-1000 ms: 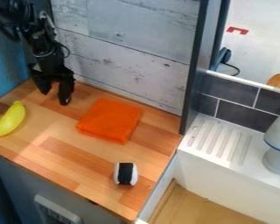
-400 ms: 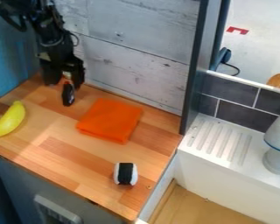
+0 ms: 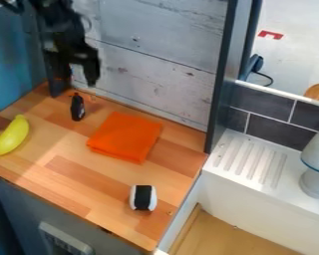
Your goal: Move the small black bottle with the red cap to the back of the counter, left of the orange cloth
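Observation:
Over the counter's back left corner hangs the black gripper (image 3: 74,88), its two fingers spread apart with nothing between them. Just below it, a small black bottle (image 3: 78,107) with a pale label stands upright on the wooden counter. To the bottle's right lies a folded orange cloth (image 3: 125,137). A yellow banana (image 3: 10,136) rests at the left side of the counter. Nearer the front right edge is a white sushi-like piece with a black band (image 3: 143,197).
A grey wooden wall (image 3: 149,74) runs behind the counter (image 3: 76,174), with a dark upright post (image 3: 222,74) at its right end. Beyond stands a white sink unit with a ribbed ledge (image 3: 248,159) and a grey-white lamp-shaped object (image 3: 317,164).
The gripper has risen away from the counter and shifted somewhat right. The black bottle now stands in plain view beneath it. The cloth, banana and banded piece have stayed put.

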`<state>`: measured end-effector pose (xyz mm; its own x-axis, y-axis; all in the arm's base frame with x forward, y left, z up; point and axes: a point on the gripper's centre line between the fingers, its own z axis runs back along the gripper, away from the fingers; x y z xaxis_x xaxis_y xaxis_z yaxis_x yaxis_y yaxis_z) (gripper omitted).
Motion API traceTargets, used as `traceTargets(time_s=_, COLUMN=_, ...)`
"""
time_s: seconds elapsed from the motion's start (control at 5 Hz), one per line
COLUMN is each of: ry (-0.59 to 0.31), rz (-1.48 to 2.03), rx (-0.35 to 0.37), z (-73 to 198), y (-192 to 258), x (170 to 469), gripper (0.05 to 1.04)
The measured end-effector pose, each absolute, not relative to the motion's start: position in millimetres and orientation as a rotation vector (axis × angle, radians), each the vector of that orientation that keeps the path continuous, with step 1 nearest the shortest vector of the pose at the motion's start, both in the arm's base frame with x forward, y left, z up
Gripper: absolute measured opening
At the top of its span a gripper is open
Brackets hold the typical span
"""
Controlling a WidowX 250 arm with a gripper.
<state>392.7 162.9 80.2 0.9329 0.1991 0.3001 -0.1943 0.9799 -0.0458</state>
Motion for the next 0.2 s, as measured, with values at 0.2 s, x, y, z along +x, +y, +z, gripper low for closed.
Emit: traceTargets(time_s=0.2, ry=-0.274, rz=0.249, rx=-0.037, z=96.8, y=142.4, x=359.9, gripper=1.001)
